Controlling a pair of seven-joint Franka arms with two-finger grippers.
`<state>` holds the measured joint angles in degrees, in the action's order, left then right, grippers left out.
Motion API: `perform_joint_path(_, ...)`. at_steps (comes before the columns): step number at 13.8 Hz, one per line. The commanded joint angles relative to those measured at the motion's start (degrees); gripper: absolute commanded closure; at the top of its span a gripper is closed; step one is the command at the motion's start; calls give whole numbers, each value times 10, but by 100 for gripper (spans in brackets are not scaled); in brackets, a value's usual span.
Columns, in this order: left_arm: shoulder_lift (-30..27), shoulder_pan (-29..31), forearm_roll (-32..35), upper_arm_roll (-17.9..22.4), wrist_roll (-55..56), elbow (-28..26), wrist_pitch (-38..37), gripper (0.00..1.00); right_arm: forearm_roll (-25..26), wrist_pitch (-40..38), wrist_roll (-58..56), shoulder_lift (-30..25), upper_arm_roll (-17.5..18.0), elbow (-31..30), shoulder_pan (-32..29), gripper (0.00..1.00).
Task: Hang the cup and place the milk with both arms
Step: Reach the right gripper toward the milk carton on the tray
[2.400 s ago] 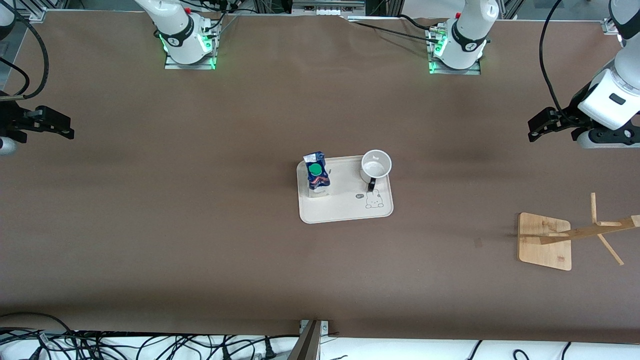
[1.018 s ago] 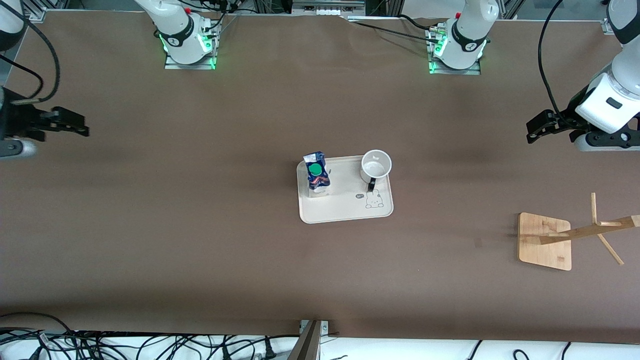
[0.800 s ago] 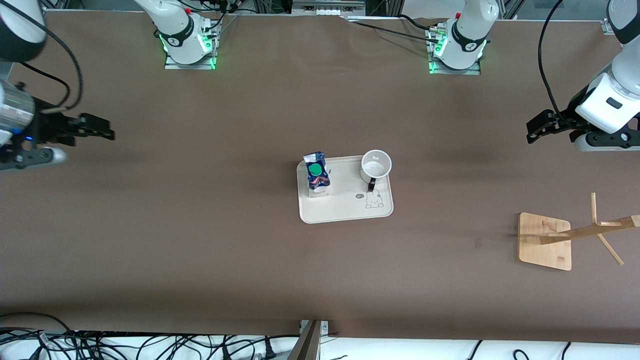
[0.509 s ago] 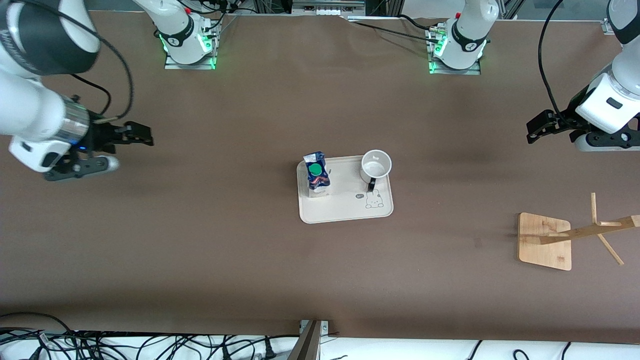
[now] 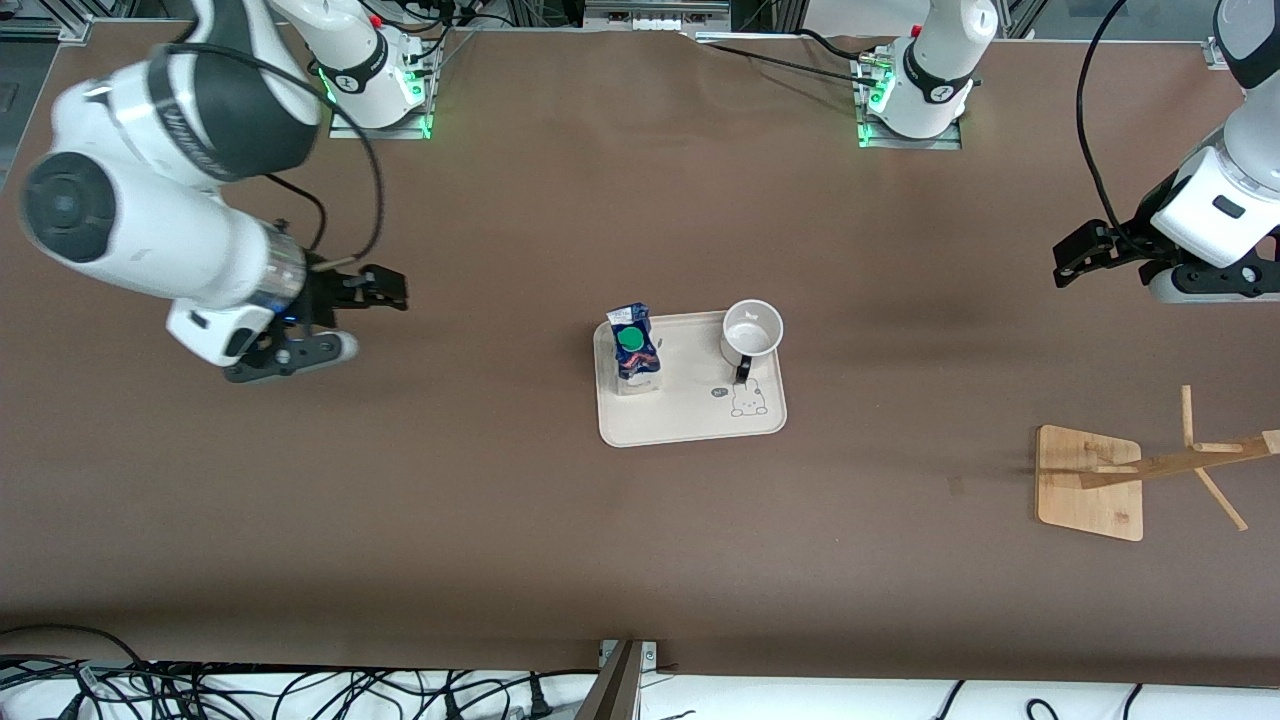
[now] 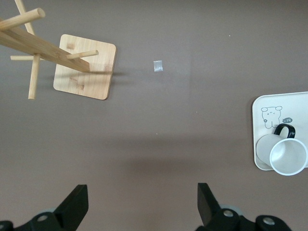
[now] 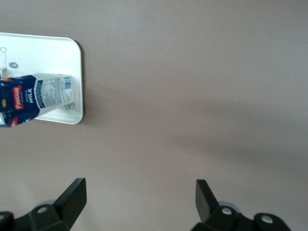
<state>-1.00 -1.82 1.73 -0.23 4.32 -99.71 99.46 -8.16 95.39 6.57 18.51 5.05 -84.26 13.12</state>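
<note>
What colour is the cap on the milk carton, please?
Green; the milk carton's round cap shows best in the front view.

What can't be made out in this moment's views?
- The cup: its side drawing faces away from the front view; the left wrist view's edge clips its rim.
- The milk carton: its cap end is cut off by the right wrist view's edge.
- The wooden rack: its top runs off the front view's edge.
- Print on the tray: too small to read.
</note>
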Motion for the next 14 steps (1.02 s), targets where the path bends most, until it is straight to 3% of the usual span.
perform_joint_path(1,7,4,-7,-2,-11,17,-8,0,-11,20,57,14,-6,7,34,0)
perform_joint_path(7,7,4,-6,-2,-11,16,-8,0,-11,57,177,83,-6,77,108,0)
perform_joint_path(12,7,4,-6,-2,-11,16,-8,0,-11,74,270,175,-6,192,161,0)
perform_joint_path(14,7,4,-6,-2,-11,16,-8,0,-11,76,286,192,-4,203,167,0)
